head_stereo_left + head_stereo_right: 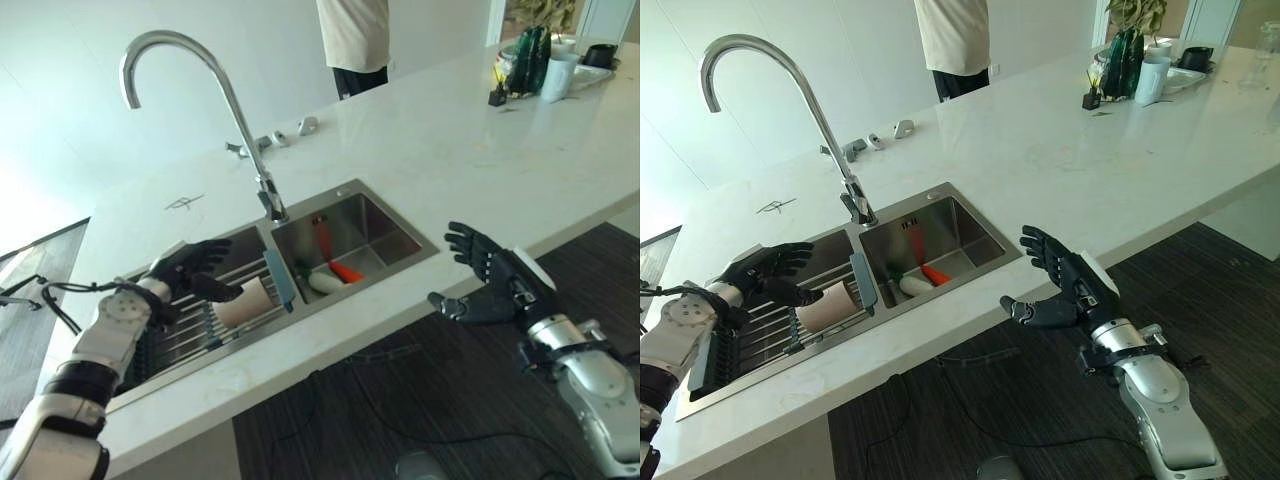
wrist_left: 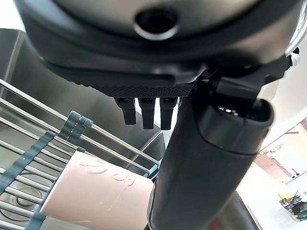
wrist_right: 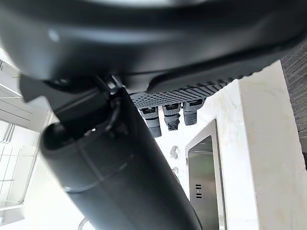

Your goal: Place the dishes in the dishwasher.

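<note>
Reaching with our spread left hand (image 1: 190, 268), we hover just beside the cup (image 1: 245, 302), lying sideways on the rack's (image 1: 190, 335) right end; our right hand (image 1: 490, 280) hangs open, well apart.

Shiny metal, glossy stone
Brushed steel sink (image 1: 385, 232), polished chrome tap (image 1: 200, 75), glossy marble-look counter (image 1: 470, 160), matt pink cup (image 1: 247, 302).

The left hand (image 1: 190, 268) reaches forward from its silver-grey arm, fingers spread and relaxed, thumb extended. The right hand (image 1: 1065, 290) is raised palm-inward, fingers straight and spread, thumb pointing sideways.
</note>
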{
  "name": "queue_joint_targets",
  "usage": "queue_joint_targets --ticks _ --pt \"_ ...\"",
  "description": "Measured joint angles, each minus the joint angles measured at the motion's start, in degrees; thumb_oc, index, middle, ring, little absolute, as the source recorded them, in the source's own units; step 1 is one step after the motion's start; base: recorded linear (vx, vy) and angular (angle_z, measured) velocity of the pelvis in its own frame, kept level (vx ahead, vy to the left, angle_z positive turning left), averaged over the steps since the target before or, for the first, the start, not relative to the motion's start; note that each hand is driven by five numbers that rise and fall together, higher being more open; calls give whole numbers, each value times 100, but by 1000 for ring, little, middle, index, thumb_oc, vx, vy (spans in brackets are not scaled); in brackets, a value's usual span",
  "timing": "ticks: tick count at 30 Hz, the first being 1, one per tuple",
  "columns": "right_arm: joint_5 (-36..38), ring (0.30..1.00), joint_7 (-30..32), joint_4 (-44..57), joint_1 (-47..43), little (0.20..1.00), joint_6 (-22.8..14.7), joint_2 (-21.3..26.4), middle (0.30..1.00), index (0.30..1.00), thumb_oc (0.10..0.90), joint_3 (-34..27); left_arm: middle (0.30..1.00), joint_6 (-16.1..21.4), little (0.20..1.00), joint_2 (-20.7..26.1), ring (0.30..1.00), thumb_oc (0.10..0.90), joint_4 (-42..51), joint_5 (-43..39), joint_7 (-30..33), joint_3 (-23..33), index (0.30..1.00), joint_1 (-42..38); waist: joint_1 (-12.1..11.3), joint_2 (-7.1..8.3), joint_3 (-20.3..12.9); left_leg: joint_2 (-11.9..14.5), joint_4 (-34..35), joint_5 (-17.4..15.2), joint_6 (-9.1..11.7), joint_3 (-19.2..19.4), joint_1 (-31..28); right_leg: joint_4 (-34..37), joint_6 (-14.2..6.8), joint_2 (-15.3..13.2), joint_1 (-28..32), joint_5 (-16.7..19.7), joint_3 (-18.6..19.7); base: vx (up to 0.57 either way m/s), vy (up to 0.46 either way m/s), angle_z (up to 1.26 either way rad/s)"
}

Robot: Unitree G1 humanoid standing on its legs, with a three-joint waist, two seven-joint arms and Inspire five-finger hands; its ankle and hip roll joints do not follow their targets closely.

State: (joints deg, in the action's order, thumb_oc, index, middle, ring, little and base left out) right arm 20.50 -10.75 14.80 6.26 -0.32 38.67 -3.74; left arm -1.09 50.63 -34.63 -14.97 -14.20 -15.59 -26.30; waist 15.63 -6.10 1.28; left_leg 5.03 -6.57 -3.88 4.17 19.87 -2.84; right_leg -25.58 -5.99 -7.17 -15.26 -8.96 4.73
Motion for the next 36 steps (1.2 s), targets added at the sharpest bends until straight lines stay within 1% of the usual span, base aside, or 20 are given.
queue_joint_targets --ticks 3,5,8,11,17,22,30,36 --pt "3 900 -6 -3 0 900 -1 0 900 900 800 -33 900 4 900 -41 900 800 -27 20 -4 -1 900 4 -5 1 1 4 10 -3 0 5 -16 -9 4 4 4 -13 2 0 0 0" --pt "3 900 -5 -3 -1 900 -1 1 900 900 800 -49 900 26 900 -64 900 800 -42 212 -4 -11 900 6 -3 2 2 5 25 3 7 7 -24 -16 7 9 1 -15 2 0 0 0" --pt "2 900 -10 -3 0 900 -1 2 900 900 800 -49 900 43 900 -65 900 800 -124 281 -5 -48 900 6 2 4 2 13 31 5 11 12 -26 -19 9 23 -3 -16 2 0 0 0" --pt "0 900 -112 -3 0 900 -1 2 900 900 800 -50 900 26 900 -65 900 800 -193 463 -30 -58 900 6 -2 12 8 28 37 10 20 14 -27 -19 9 38 -6 -16 1 0 0 0" --pt "0 900 -179 -3 -1 900 -1 168 900 900 800 -32 900 21 900 -77 900 800 -513 469 -159 -259 900 5 1 29 19 55 50 17 31 23 -28 -19 17 70 -20 -22 1 0 0 0" --pt "-1 900 -204 -2 -1 900 -3 216 900 900 800 -34 900 33 900 -143 900 800 -753 862 -158 -259 900 4 14 64 41 78 57 20 39 36 -33 -18 18 101 -20 -22 1 0 0 0" --pt "-1 900 -242 -2 -1 900 -67 219 900 900 800 -36 900 36 900 -204 900 800 -850 980 -156 -259 900 4 24 88 58 91 66 27 50 45 -40 -18 18 118 -22 -22 1 0 0 0" --pt "-3 900 -184 -2 -1 900 -80 219 900 900 800 -36 900 78 900 -205 900 800 -1188 1149 -144 -257 900 0 134 87 57 90 80 28 51 55 -48 -12 18 121 -19 -22 1 0 0 0"
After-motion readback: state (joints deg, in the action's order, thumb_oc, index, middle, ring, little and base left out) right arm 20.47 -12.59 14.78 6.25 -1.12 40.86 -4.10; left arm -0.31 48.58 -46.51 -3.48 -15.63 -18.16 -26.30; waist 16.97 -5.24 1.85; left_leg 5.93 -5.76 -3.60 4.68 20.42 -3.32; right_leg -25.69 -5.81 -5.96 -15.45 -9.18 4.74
